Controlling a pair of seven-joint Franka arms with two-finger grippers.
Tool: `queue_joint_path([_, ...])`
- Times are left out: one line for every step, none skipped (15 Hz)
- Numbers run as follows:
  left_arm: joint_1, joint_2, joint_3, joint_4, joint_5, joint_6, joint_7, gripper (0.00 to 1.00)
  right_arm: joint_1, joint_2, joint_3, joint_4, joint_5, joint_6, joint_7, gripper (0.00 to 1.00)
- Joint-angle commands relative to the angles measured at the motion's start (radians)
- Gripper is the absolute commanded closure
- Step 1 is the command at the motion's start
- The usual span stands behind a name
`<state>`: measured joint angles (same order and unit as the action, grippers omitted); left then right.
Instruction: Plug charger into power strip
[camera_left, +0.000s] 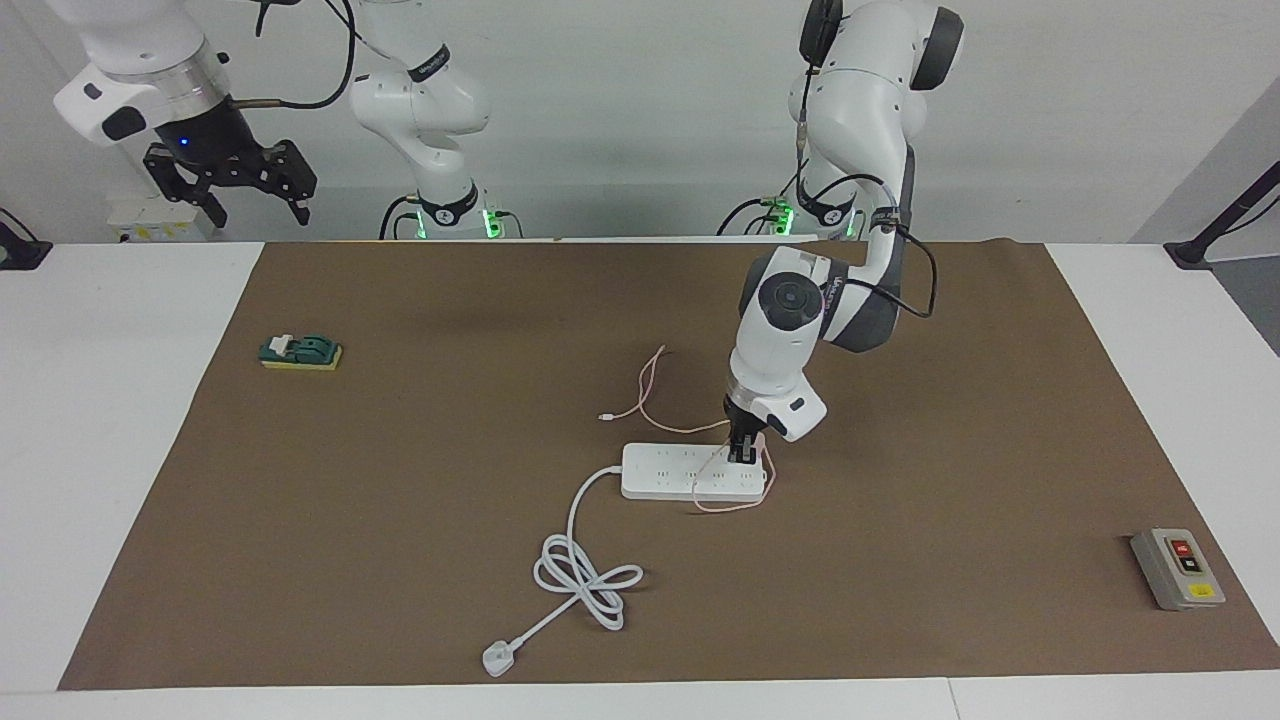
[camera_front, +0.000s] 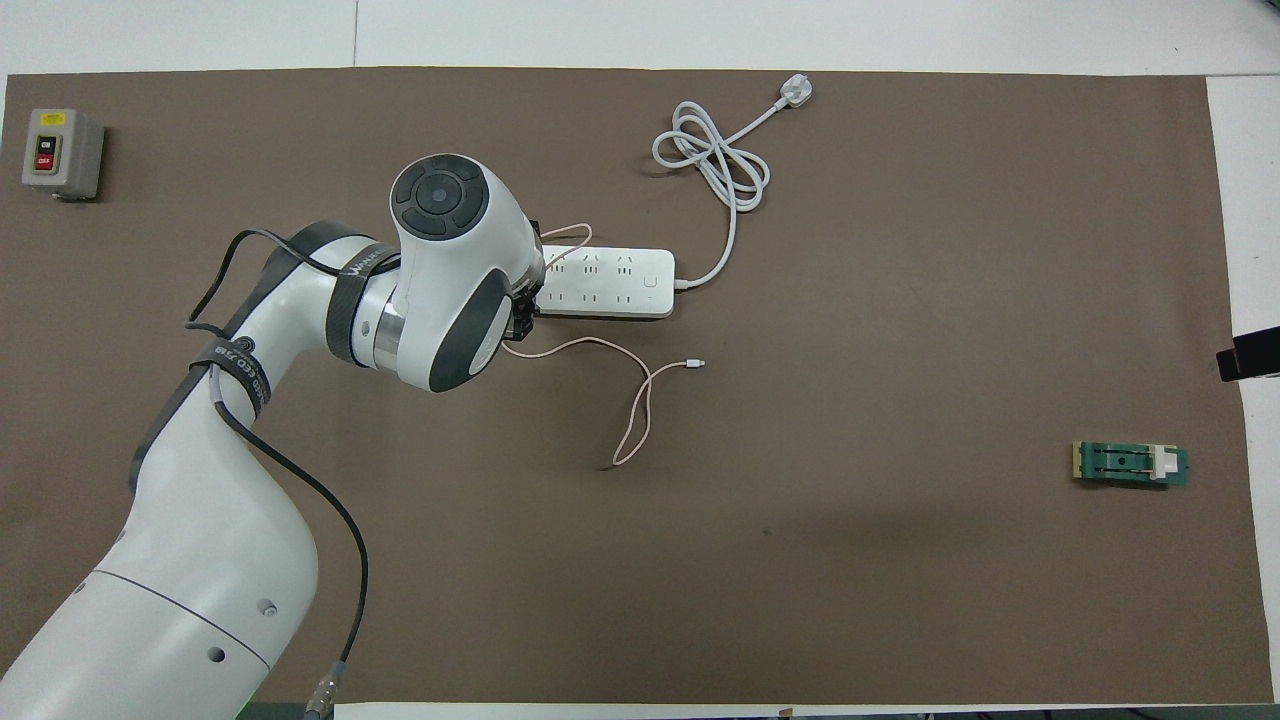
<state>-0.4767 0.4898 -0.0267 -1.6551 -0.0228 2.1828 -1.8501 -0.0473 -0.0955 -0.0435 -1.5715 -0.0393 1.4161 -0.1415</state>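
The white power strip (camera_left: 670, 472) lies in the middle of the brown mat, and it also shows in the overhead view (camera_front: 610, 283). Its thick white cord (camera_left: 580, 575) coils away from the robots and ends in a white three-pin plug (camera_left: 497, 659). My left gripper (camera_left: 744, 455) points straight down onto the strip's end toward the left arm's side. It is shut on the pale-pink charger (camera_left: 758, 438), which is mostly hidden by the fingers. The thin pink cable (camera_left: 648, 392) loops over the strip and trails toward the robots. My right gripper (camera_left: 230, 185) waits raised and open off the mat.
A grey box with a red and black switch (camera_left: 1178, 568) sits at the left arm's end of the mat. A green and yellow block (camera_left: 300, 352) lies toward the right arm's end. In the overhead view the left arm's wrist (camera_front: 450, 280) covers the strip's end.
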Motion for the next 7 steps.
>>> queue_joint_path([-0.013,-0.022,0.013,-0.057,-0.003,0.002,-0.012,1.0,-0.022,-0.02,0.014,-0.021,-0.016,0.01,-0.027,0.0])
queue_joint_path([-0.013,-0.02,0.014,-0.054,0.0,-0.009,-0.012,1.0,-0.022,-0.02,0.014,-0.021,-0.016,0.009,-0.027,0.0])
queue_joint_path([-0.022,-0.02,0.016,-0.052,0.021,-0.027,-0.012,1.0,-0.022,-0.02,0.014,-0.021,-0.016,0.009,-0.027,0.0])
queue_joint_path([-0.036,-0.022,0.016,-0.051,0.061,-0.058,-0.015,1.0,-0.022,-0.02,0.014,-0.021,-0.014,0.009,-0.027,0.0])
queue_joint_path([-0.036,-0.02,0.016,-0.046,0.073,-0.078,-0.023,1.0,-0.022,-0.02,0.014,-0.021,-0.014,0.009,-0.027,0.0])
queue_joint_path([-0.037,-0.022,0.017,-0.046,0.075,-0.086,-0.024,1.0,-0.022,-0.02,0.014,-0.021,-0.016,0.009,-0.027,0.0])
queue_joint_path([-0.037,-0.022,0.019,-0.046,0.076,-0.09,-0.026,1.0,-0.022,-0.02,0.014,-0.021,-0.014,0.009,-0.027,0.0])
